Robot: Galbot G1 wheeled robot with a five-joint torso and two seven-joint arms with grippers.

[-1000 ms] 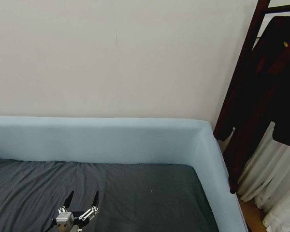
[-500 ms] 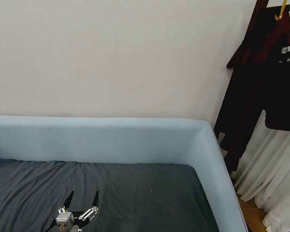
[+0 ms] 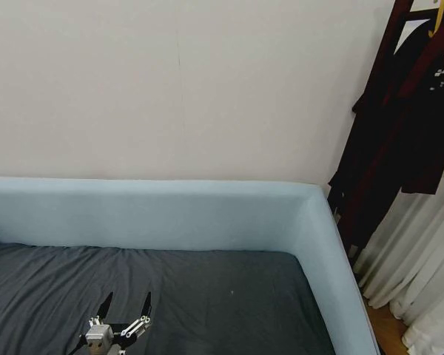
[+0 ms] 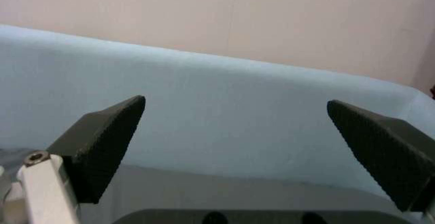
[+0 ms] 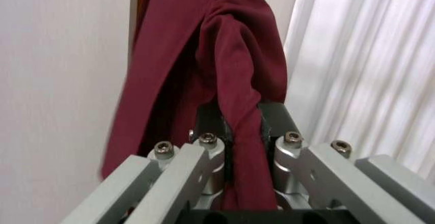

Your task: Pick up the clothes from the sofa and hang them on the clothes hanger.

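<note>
Closest in, the left gripper [image 3: 129, 297] hangs low over the sofa [image 3: 170, 214]. Its two black fingers [image 4: 102, 142] are spread wide apart and there is nothing between them. Under the fingers lies the dark grey seat cover [image 3: 222, 296]. Past the fingertips stands the pale blue sofa back, and behind that the plain wall [image 3: 170, 89].

Farther off, and up high, the right gripper [image 5: 239, 121] is squeezed tight on a fold of the red cloth [image 5: 231, 56]. The fold runs right down between its fingers. Above the fingers the cloth goes up and spreads out wide. To one side of the fingers is the wall, and to the other side is the white curtain [image 5: 367, 56].

The cloth is off the sofa, so the picking up looks done. It hangs down beside the brown wooden rack [image 3: 388, 44], with a yellow hanger [image 3: 438, 16] at its top. I think the job is close to its end. What seems left is to make sure the hanger sits on the rack, and then for the right fingers to let go. I cannot tell if the hook is on the bar.

There are no boxes or baskets here. The part of the seat in view shows just its grey cover. The rack holds the red cloth.
</note>
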